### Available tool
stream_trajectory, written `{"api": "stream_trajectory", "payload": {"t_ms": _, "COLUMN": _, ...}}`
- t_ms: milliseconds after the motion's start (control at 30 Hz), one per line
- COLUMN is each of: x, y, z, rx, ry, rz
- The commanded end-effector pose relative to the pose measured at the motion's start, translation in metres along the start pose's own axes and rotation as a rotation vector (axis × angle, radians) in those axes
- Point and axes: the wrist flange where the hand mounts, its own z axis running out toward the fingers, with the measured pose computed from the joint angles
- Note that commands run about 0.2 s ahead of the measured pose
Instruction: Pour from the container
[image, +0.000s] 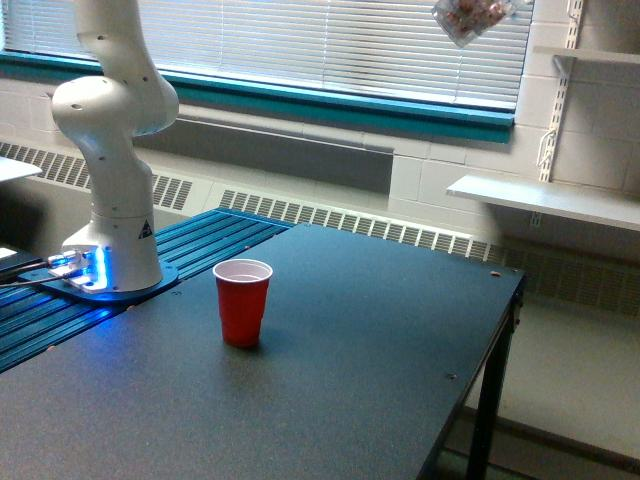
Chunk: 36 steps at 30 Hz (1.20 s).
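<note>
The end effector is out of sight above the frame, so whether it is spread or pinching cannot be told. The container (472, 17) shows only partly at the top edge, a clear tilted vessel with reddish-brown contents, high above and toward the exterior view's right of the red cup (242, 301). The white arm (112, 110) rises from its blue-lit base (95, 272), just beside the red cup on the exterior view's left, and leaves the frame upward. The red cup stands upright on the dark worktop (350, 380), its white inside showing.
</note>
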Motion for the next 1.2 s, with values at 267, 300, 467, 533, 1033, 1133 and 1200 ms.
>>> {"api": "stream_trajectory", "payload": {"t_ms": 267, "x": -0.066, "y": 0.078, "z": 0.063, "rx": -0.232, "ry": -0.190, "rz": 0.012}}
{"api": "stream_trajectory", "payload": {"t_ms": 300, "x": -0.073, "y": 0.081, "z": 0.064, "rx": -0.247, "ry": -0.198, "rz": 0.027}}
{"api": "stream_trajectory", "payload": {"t_ms": 467, "x": -0.114, "y": 0.101, "z": 0.071, "rx": -0.325, "ry": -0.259, "rz": 0.045}}
{"api": "stream_trajectory", "payload": {"t_ms": 533, "x": -0.128, "y": 0.110, "z": 0.072, "rx": -0.347, "ry": -0.272, "rz": 0.045}}
{"api": "stream_trajectory", "payload": {"t_ms": 1033, "x": -0.221, "y": 0.144, "z": 0.048, "rx": -0.504, "ry": -0.388, "rz": 0.071}}
{"api": "stream_trajectory", "payload": {"t_ms": 1133, "x": -0.230, "y": 0.144, "z": 0.037, "rx": -0.491, "ry": -0.396, "rz": 0.116}}
{"api": "stream_trajectory", "payload": {"t_ms": 1200, "x": -0.237, "y": 0.147, "z": 0.031, "rx": -0.501, "ry": -0.404, "rz": 0.133}}
